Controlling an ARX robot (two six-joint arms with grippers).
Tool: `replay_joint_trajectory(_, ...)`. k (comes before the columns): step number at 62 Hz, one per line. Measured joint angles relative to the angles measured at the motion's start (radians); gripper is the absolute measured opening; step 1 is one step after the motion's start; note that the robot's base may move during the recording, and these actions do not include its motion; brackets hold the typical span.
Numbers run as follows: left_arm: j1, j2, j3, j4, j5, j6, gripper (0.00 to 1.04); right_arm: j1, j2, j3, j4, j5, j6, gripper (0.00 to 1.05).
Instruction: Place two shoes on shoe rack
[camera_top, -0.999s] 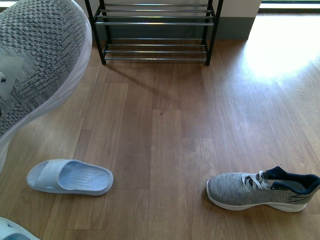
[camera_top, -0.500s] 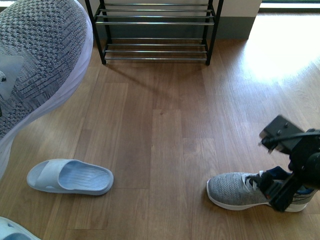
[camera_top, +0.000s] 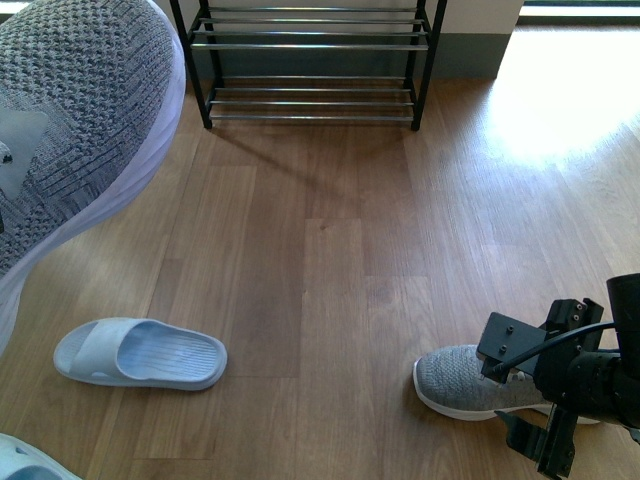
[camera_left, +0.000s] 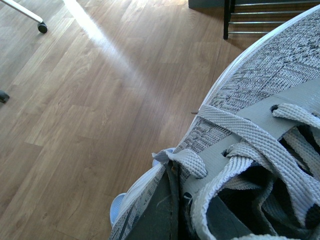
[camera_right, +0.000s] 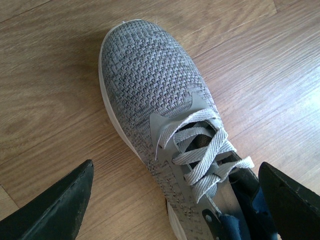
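My left gripper is shut on a grey knit sneaker, held high and very close to the front camera at the upper left. In the left wrist view its laces and tongue show at the lower right, and one dark finger presses on the shoe's side. The second grey sneaker lies on the floor at the lower right, toe pointing left. My right gripper is open just above its laced middle; in the right wrist view the fingers stand either side of that sneaker. The shoe rack stands at the back.
A pale blue slide lies on the wooden floor at the lower left, and part of another shows at the bottom left corner. A chair caster shows in the left wrist view. Bright sunlight falls on the floor at the upper right.
My right arm came into view at the right and dropped down over the floor sneaker, now covering its heel. The held sneaker has barely moved.
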Motion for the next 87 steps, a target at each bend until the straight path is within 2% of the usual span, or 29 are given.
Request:
replay_joint_trajectory(12, 0.0, 0.0, 0.0, 0.0, 0.0, 0.0, 0.02, -0.013, 0.042, 0.07, -0.091, 0.039, -0.056, 0.96)
replay_joint_trajectory(26, 0.0, 0.0, 0.0, 0.0, 0.0, 0.0, 0.01, -0.082, 0.069, 0.14, -0.184, 0.093, -0.114, 0.96)
replay_joint_trajectory(41, 0.0, 0.0, 0.0, 0.0, 0.0, 0.0, 0.02, -0.143, 0.08, 0.167, -0.214, 0.136, -0.161, 0.96)
replay_joint_trajectory(55, 0.0, 0.0, 0.0, 0.0, 0.0, 0.0, 0.02, -0.152, 0.125, 0.206, -0.213, 0.156, -0.159, 0.95)
replay_joint_trajectory(87, 0.0, 0.0, 0.0, 0.0, 0.0, 0.0, 0.02, -0.112, 0.182, 0.257, -0.189, 0.17, -0.155, 0.23)
